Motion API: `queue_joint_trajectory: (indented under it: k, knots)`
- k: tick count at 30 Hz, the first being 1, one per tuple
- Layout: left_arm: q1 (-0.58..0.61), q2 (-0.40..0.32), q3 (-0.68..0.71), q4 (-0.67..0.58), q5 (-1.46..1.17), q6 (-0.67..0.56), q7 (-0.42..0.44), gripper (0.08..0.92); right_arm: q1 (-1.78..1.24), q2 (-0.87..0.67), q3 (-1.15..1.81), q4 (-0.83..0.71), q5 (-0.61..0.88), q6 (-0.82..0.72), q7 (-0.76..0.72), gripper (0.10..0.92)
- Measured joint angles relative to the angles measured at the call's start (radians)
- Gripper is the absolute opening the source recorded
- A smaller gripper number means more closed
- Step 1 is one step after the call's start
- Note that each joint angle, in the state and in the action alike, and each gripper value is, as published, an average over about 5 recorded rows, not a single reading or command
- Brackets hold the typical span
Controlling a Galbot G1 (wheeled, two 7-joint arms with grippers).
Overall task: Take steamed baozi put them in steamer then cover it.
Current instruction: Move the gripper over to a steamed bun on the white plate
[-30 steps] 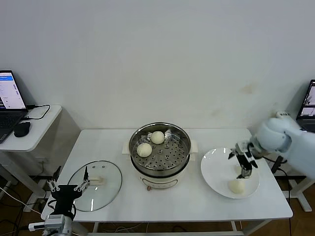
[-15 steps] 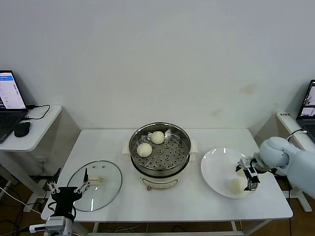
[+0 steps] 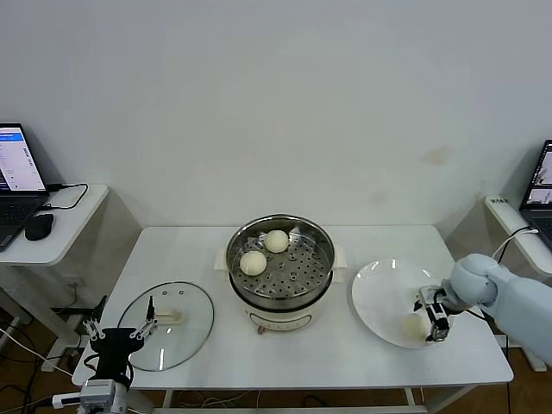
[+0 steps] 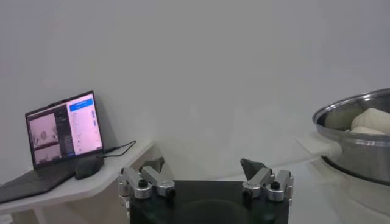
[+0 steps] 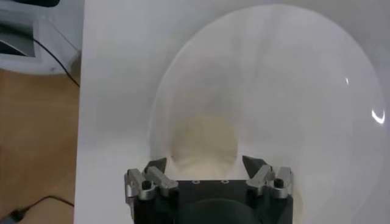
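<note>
Right gripper (image 3: 433,323) on the white plate (image 3: 379,293), its fingers spread around one steamed baozi (image 3: 415,325) without clamping it; two baozi (image 3: 264,252) lie in the steamer (image 3: 279,266); left gripper (image 3: 119,331), fingers wide, parked beside the cover (image 3: 168,323) on the table (image 3: 328,354).

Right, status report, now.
Right gripper astride baozi on plate, jaws open. Left gripper open, idle by cover. Steamer uncovered, path clear.

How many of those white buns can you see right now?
4. Two sit in the steamer: one at the back, one nearer. A third and a fourth are on the plate. One on the plate is mostly hidden by the right gripper.
</note>
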Motion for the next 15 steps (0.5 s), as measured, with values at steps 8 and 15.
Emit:
queue_joint_trajectory:
  k: [8, 15]
  knots:
    - [0.000, 0.001, -0.003, 0.000, 0.000, 0.000, 0.000, 0.823, -0.009, 0.009, 0.012, -0.009, 0.001, -0.003, 0.004, 0.672]
    - [-0.002, 0.001, -0.003, -0.004, 0.000, 0.000, 0.000, 0.823, 0.028, -0.002, 0.000, 0.002, 0.024, -0.006, -0.010, 0.623]
